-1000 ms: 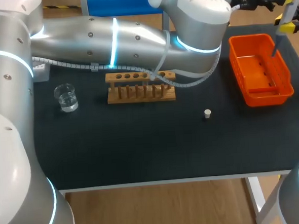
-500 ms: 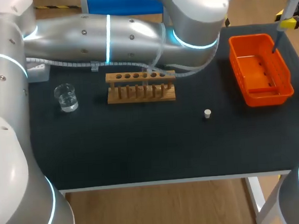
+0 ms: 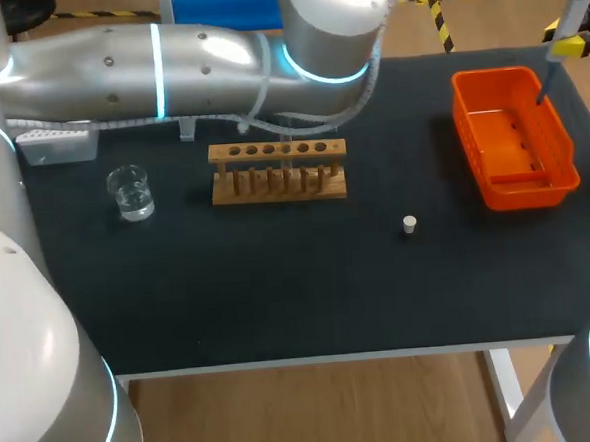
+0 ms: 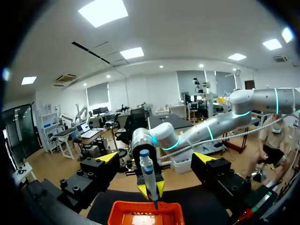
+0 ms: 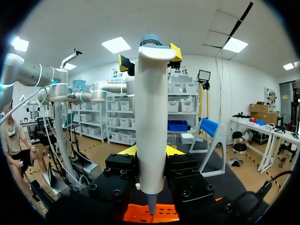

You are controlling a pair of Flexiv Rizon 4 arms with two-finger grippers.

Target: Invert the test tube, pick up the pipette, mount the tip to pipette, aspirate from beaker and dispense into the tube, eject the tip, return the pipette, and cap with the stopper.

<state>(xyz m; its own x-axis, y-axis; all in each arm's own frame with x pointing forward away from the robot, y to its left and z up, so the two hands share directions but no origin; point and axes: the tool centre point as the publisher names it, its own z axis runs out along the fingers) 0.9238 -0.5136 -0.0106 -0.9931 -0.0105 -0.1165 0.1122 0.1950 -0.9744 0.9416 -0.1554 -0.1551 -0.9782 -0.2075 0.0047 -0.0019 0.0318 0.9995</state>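
Lying nearest on the dark worktop [image 3: 280, 302], well apart from everything else, is the small pale stopper [image 3: 409, 224]. Farther back, the glass beaker [image 3: 130, 192] stands upright toward the left with clear liquid in its bottom. Near it the wooden rack [image 3: 277, 170] runs crosswise, its row of holes facing up; whether a tube stands in it I cannot tell. At the right the orange bin [image 3: 515, 139] sits lengthwise, front to back, and what it holds I cannot make out. Over its far end the right claw [image 5: 151, 151] is clamped on the pipette [image 5: 151, 117], which hangs upright with its long axis vertical, blue button up and narrow end pointing down toward the bin. Beyond it the left claw [image 4: 157, 158] faces the pipette, fingers spread wide and holding nothing, its arm [image 3: 165, 59] stretching across the worktop's far side.
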